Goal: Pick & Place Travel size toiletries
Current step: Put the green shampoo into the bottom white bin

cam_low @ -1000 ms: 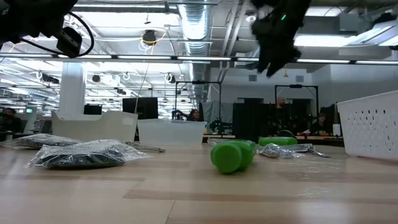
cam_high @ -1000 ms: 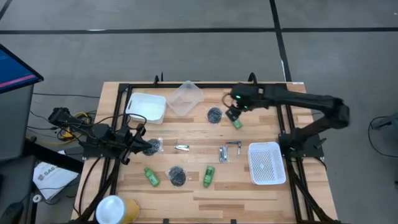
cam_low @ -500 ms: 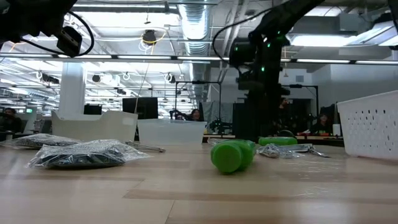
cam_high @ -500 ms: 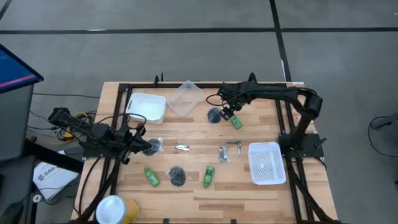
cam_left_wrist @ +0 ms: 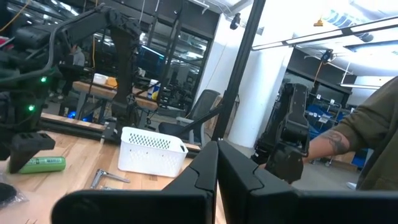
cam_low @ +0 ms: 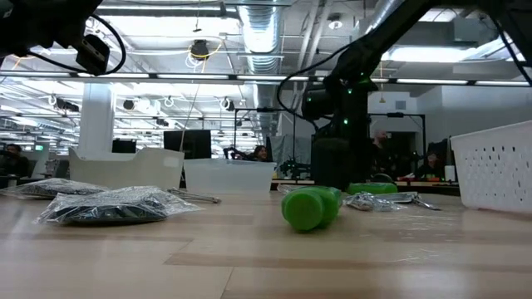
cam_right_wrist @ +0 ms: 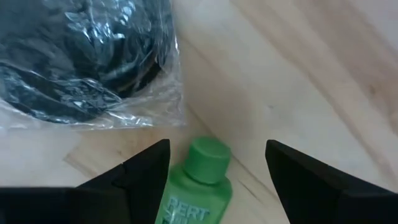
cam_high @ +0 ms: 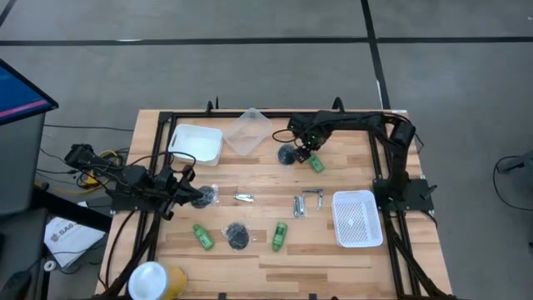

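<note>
Three green bottles lie on their sides on the wooden table (cam_high: 202, 237) (cam_high: 279, 236) (cam_high: 316, 163). Three dark round coils in clear wrap lie flat (cam_high: 287, 154) (cam_high: 237, 236) (cam_high: 204, 196). Silver tools (cam_high: 308, 200) (cam_high: 244, 197) lie mid-table. My right gripper (cam_high: 306, 151) is open, low over the far bottle. In the right wrist view its fingers (cam_right_wrist: 146, 171) stand either side of that bottle's cap (cam_right_wrist: 208, 155) without touching, and the wrapped coil (cam_right_wrist: 81, 56) lies just beyond. My left gripper (cam_high: 179, 193) is shut (cam_left_wrist: 217, 168), well above the table.
A white mesh basket (cam_high: 358, 218) stands at the right, and shows in the low view (cam_low: 495, 174). A clear tub (cam_high: 248, 132) and a white tray (cam_high: 197, 143) stand at the back. A yellow-and-white object (cam_high: 154, 282) sits at the near left corner.
My right gripper has come down from well above the table to just over the far green bottle and the wrapped coil. Its arm has folded back. The things on the table have not moved.
</note>
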`<action>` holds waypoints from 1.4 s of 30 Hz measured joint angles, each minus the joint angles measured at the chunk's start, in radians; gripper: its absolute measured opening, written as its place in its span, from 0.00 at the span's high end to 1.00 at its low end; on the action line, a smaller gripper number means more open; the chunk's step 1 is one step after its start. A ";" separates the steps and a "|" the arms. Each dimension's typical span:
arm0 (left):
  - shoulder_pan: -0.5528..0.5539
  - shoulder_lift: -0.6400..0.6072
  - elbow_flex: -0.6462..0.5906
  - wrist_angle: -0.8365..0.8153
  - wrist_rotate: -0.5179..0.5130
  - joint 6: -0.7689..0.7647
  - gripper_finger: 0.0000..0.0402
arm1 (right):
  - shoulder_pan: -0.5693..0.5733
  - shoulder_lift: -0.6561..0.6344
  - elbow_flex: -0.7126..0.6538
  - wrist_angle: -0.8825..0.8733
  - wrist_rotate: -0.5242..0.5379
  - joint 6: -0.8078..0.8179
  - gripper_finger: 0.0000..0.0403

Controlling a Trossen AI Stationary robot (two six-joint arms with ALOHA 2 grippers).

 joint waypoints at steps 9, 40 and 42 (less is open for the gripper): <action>0.000 0.000 0.000 0.000 -0.003 0.000 1.00 | 0.000 0.013 -0.018 0.037 -0.022 -0.007 0.62; 0.000 0.000 0.000 0.000 -0.019 0.000 1.00 | 0.356 -0.730 -0.087 -0.381 0.065 0.684 0.80; 0.000 0.000 0.000 0.000 -0.019 0.000 1.00 | 0.447 -0.765 -0.136 -0.390 0.086 0.828 0.79</action>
